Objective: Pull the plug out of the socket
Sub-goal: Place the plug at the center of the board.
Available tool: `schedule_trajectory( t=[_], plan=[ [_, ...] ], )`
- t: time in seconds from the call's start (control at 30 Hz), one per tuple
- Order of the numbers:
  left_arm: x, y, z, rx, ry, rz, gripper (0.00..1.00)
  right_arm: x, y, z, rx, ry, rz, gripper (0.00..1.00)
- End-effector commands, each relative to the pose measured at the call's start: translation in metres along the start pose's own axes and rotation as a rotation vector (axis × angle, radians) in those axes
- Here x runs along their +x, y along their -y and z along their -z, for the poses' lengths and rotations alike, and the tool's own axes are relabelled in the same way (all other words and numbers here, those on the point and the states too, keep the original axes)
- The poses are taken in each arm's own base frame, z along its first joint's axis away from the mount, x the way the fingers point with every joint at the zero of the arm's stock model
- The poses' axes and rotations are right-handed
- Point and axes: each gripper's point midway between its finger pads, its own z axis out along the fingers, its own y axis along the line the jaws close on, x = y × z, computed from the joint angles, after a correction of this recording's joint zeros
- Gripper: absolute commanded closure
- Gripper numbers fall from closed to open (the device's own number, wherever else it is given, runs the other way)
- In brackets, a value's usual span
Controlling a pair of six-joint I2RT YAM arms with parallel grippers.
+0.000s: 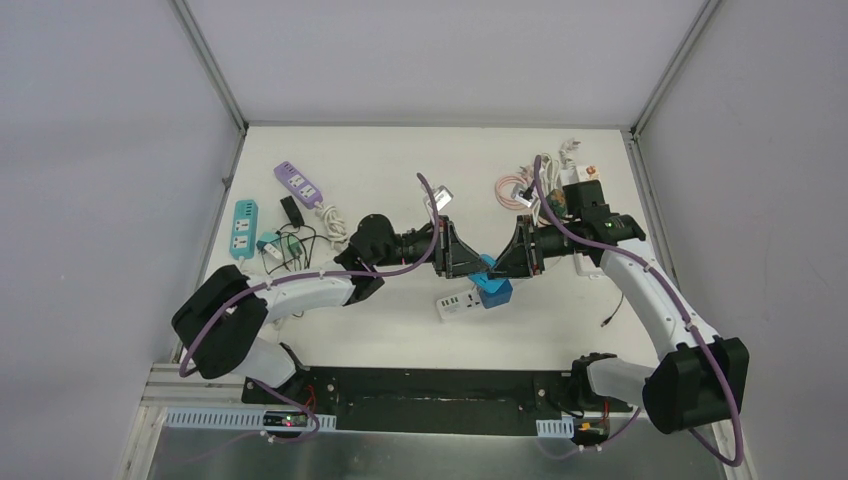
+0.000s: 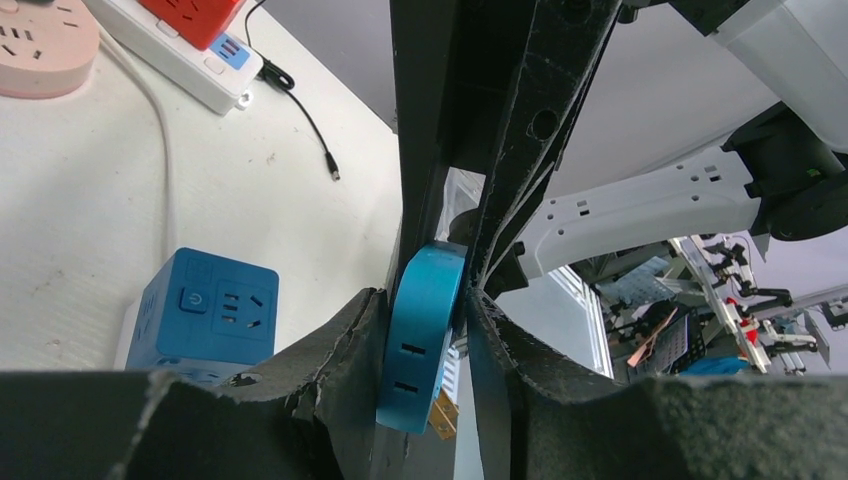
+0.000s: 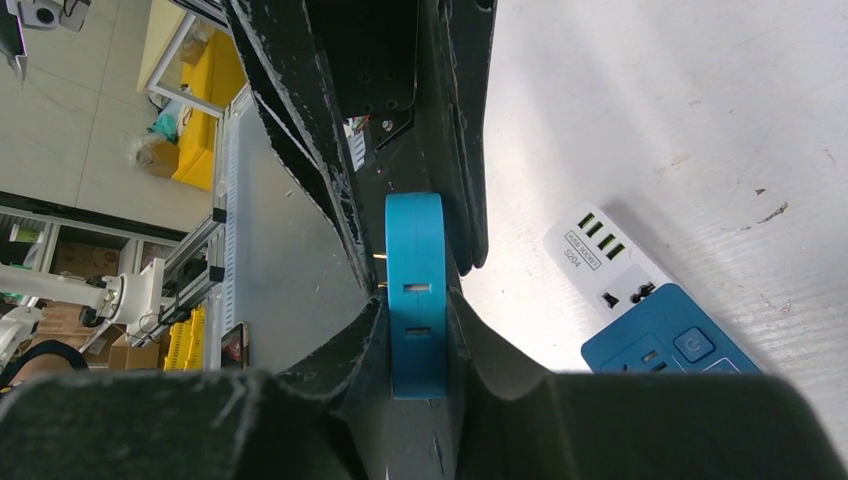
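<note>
Blue, flat, round-edged plastic plug (image 2: 425, 330) sits clear of the blue cube socket (image 2: 205, 315), brass pins (image 2: 445, 412) bared, clamped by right gripper while left gripper closes around it, so 2 opposing pulls could twist it free and drop it.

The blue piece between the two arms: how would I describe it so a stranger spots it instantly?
Look to the middle of the white table, where both sets of jaws meet tip to tip. Between them is the blue plug, just beside the blue cube socket. Unlike that chunky cube, it is thin, round-edged and slotted.
</note>
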Motion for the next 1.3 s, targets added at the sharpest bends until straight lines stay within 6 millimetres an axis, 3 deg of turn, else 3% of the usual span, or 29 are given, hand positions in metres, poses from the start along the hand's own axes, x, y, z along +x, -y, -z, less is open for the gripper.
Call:
schedule_trajectory(
  t=[0.0,0.17,0.27,0.33,0.4,0.5,0.6,0.63,0.7,1.03,1.27],
  plan=[
    [0.005,0.019,0.001,0.100,-0.037,-0.015,0.65,-0.012,0.005,0.002,-0.002,0.037,0.054,1.00],
    [0.008,0.017,0.000,0.106,-0.048,-0.009,0.70,-0.013,0.005,0.001,-0.004,0.037,0.054,1.00],
    [0.008,0.017,0.000,0.112,-0.051,-0.007,0.84,-0.012,0.005,0.001,-0.004,0.036,0.052,1.00],
    [0.007,0.018,0.000,0.123,-0.052,-0.002,1.00,-0.012,0.006,0.001,-0.004,0.036,0.051,1.00],
    [0.006,0.018,0.001,0.129,-0.048,0.001,1.00,-0.012,0.006,0.001,-0.003,0.035,0.050,0.97],
    [0.003,0.018,0.003,0.131,-0.037,-0.002,1.00,-0.012,0.007,0.001,-0.001,0.035,0.049,0.73],
    [0.001,0.015,0.005,0.118,-0.025,-0.001,1.00,-0.011,0.007,0.001,0.000,0.035,0.044,0.29],
    [0.000,0.013,0.006,0.110,-0.019,0.000,1.00,-0.011,0.007,0.001,-0.001,0.034,0.043,0.20],
    [-0.003,0.008,0.009,0.087,-0.007,0.001,1.00,-0.011,0.007,0.001,0.001,0.034,0.045,0.10],
    [-0.017,-0.021,0.042,-0.098,0.078,-0.029,1.00,-0.008,0.011,0.004,0.023,0.041,0.056,0.05],
    [-0.032,-0.050,0.085,-0.334,0.166,-0.058,1.00,-0.008,0.016,0.008,0.052,0.056,0.061,0.05]
  ],
)
